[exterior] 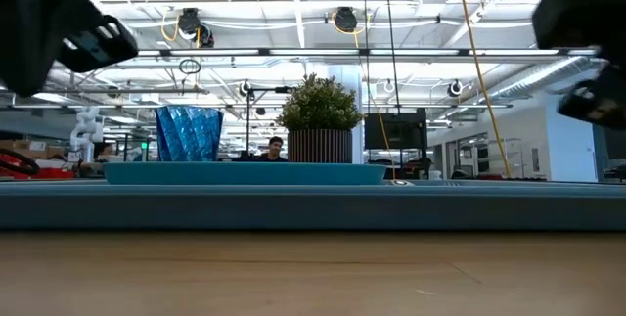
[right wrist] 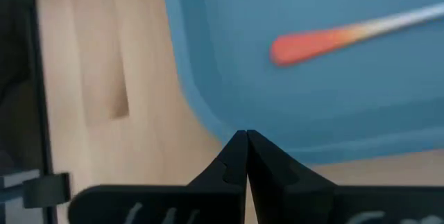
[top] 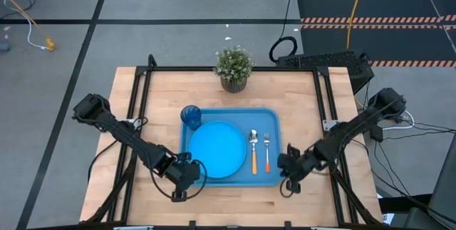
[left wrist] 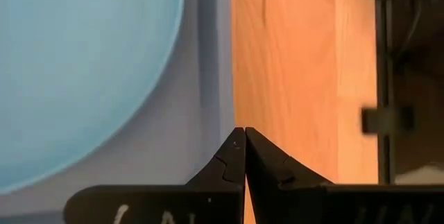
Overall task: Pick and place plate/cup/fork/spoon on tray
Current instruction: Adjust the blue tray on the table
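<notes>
Little left to do, by the look of it: plate (top: 220,150), cup (top: 191,116), spoon (top: 254,149) and fork (top: 267,151) all lying inside the tray (top: 275,119). Left gripper (top: 187,174) pinched fully shut on nothing, moving over the tray's near left corner, plate just ahead of its tips. Right gripper (top: 288,166) likewise shut and empty, moving at the near right corner, fork the closest thing to it, spoon one place further, cup farthest from both.

Risks from here (guesswork, judged from how close things sit):
- Clipping the tray rim on any sideways or downward move, since both sets of closed tips hang right at its edge; a nudge would slide the tray and scatter the cutlery.
- Tipping the cup if the tray jerks (tall, narrow, standing right beside the plate).
- Snagging of dangling cables on the table frame during withdrawal.

Differences between views:
- High view: whole layout, order of cutlery, both arms at once; no hint of height above the table.
- Low view: cup (exterior: 189,133) standing upright on the tray (exterior: 245,172), potted plant (exterior: 320,118) behind; spoon and fork hidden by the rim.
- Left wrist view: shut fingertips (left wrist: 234,156) over the rim, plate (left wrist: 76,64) edge beyond.
- Right wrist view: fork (right wrist: 326,39) handle near the tray corner.
</notes>
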`<act>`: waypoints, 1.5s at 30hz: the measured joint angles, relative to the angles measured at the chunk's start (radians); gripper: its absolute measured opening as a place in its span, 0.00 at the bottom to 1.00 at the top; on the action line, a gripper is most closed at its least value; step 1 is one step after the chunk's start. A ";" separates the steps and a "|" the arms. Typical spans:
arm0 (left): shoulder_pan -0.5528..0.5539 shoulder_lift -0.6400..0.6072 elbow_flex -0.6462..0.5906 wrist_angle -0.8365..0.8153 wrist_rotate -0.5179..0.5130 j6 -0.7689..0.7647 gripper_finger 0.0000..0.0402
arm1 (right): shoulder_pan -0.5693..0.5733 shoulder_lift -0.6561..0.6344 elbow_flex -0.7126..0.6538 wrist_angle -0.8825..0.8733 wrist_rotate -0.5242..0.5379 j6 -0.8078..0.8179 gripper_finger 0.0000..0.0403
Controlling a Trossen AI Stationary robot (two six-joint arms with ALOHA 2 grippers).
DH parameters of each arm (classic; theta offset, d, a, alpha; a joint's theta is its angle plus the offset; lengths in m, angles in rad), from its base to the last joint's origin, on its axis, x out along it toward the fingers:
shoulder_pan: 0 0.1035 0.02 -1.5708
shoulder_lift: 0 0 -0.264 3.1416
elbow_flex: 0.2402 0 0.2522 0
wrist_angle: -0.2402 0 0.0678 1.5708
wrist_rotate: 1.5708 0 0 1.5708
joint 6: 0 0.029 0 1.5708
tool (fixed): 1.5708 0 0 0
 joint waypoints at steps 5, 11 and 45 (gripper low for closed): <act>0.009 0.000 0.000 -0.082 0.013 0.041 0.00 | 0.085 0.138 0.094 0.002 0.002 0.065 0.00; 0.022 0.000 0.000 -0.086 0.063 0.075 0.00 | 0.127 0.228 0.208 -0.015 0.050 0.112 0.00; -0.042 0.144 0.000 0.062 0.165 0.021 0.00 | 0.086 0.329 0.212 -0.043 0.043 0.078 0.00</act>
